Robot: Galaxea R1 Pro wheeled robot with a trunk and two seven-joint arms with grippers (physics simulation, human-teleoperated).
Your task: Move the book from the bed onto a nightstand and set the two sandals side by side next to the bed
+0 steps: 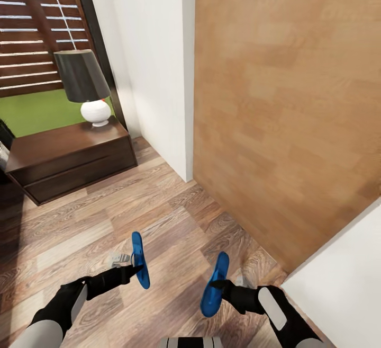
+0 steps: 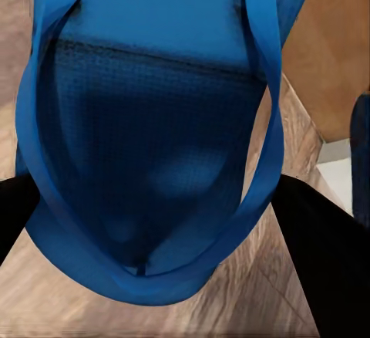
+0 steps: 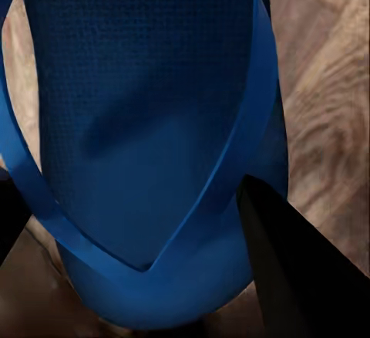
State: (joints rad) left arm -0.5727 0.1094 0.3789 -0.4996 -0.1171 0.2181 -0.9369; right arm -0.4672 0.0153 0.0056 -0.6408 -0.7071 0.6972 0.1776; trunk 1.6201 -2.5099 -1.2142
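Observation:
Each of my grippers holds one bright blue sandal on edge above the wood-plank floor. My left gripper [image 1: 136,269] is shut on the left sandal [image 1: 139,259], whose sole and strap fill the left wrist view [image 2: 154,145]. My right gripper [image 1: 216,286] is shut on the right sandal [image 1: 214,284], seen close up in the right wrist view [image 3: 146,122]. A dark-brown nightstand [image 1: 69,160] with two drawers stands at the far left. The book and the bed are out of view.
A lamp [image 1: 84,86] with a black shade and white base stands on the nightstand's back corner. A white wall [image 1: 153,62] and a tall wooden panel [image 1: 286,104] rise ahead and to the right. A window with slats and grass lies behind the nightstand.

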